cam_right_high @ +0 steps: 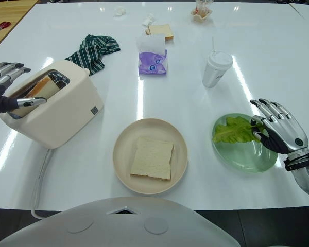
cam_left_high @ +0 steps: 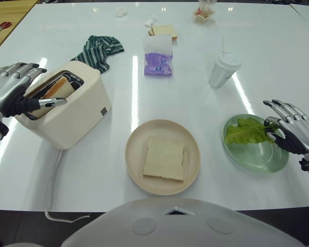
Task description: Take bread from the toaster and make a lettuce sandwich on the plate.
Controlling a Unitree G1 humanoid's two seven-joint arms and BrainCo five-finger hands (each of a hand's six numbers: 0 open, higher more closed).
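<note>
Fingers (cam_left_high: 20, 71) of the left hand (cam_left_high: 10, 90), in the left eye view, stretch uncurled over the far-left edge of the toaster (cam_left_high: 74, 116). The thumb lies across the near side of the slot, and the hand grips nothing. Bread (cam_left_high: 59, 88) stands in the slot between fingers and thumb, its long edge running along the slot, away and to the right. A pinch and a straight lift should free it.

Right eye view: the right hand (cam_right_high: 279, 131) hovers over the right rim of the dish (cam_right_high: 247, 162), thumb and index finger pinching the lettuce. Their tips are on the lettuce (cam_right_high: 230, 129), which lies to their left. A slice (cam_right_high: 152, 157) lies flat on the plate (cam_right_high: 124, 139), left of the dish.
</note>
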